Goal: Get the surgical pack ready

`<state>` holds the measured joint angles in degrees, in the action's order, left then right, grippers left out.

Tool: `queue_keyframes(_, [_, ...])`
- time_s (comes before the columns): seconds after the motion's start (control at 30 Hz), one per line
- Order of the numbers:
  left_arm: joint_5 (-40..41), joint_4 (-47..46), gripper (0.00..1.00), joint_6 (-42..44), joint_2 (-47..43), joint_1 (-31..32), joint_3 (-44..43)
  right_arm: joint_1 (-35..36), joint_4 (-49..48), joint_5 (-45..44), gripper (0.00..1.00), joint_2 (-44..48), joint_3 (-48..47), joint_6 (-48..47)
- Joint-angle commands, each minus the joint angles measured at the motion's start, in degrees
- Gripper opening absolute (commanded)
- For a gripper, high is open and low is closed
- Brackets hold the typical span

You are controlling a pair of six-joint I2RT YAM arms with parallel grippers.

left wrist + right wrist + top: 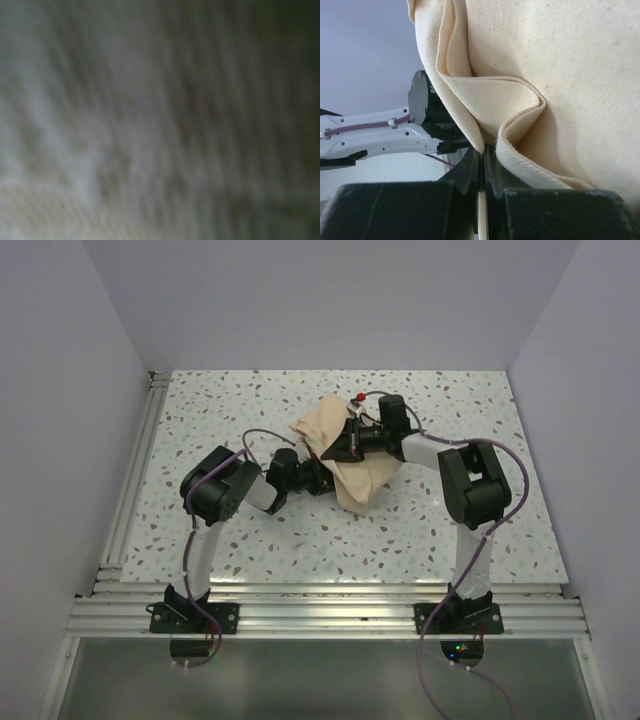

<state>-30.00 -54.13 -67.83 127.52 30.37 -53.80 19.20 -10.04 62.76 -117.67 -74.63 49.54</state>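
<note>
Centrally on table (pixel 250 540): pack (pixel 362 482), fold pinched by right gripper (pixel 482 152); left gripper (pixel 320 480) clenched at its edge.

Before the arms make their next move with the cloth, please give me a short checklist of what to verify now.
1. Right gripper shut on a fold of the cloth wrap: ok.
2. Left gripper shut beside the wrap; whether it holds cloth: cannot tell.
3. Left wrist view usable: not ok, only blur.
4. Wrap lies fully on the table: not ok, a fold is held up.
</note>
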Motion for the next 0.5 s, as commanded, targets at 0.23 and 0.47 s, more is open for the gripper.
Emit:
queue_keyframes(0.23, [5.13,0.34,0.0,2.88,-0.08,-0.58,-3.41,4.09,-9.1,8.16,0.0,-3.97,2.82,9.07])
queue_keyframes(0.47, [5.3,1.57,0.0,3.76,-0.79,-0.58,-3.5,3.21,-27.44,10.27,0.0,-10.81,5.63,22.41])
